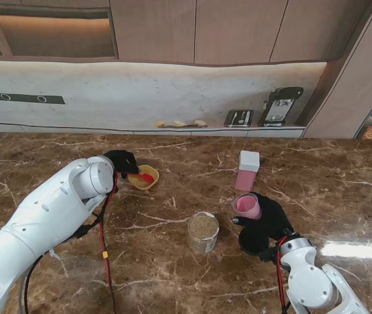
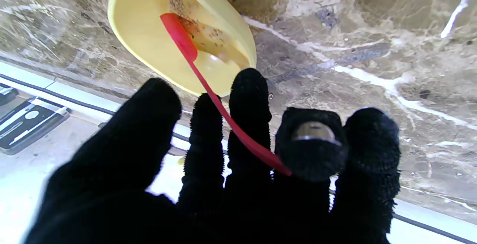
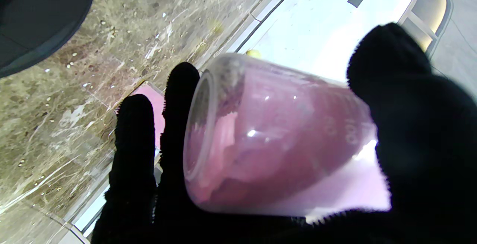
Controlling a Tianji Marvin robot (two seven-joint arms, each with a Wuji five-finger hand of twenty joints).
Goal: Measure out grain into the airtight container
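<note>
Right hand grips pink cup, markings partly readable; left hand holds red spoon, seemingly.

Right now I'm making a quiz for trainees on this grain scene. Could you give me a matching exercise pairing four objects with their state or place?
Column one:
1. red spoon
2. pink measuring cup
3. glass jar
4. pink box

Column two:
A. standing alone, untouched
B. filled with grain
C. held tilted by the right hand
D. tip inside the yellow bowl, held by the left hand

Pairs: 1-D, 2-C, 3-B, 4-A
</note>
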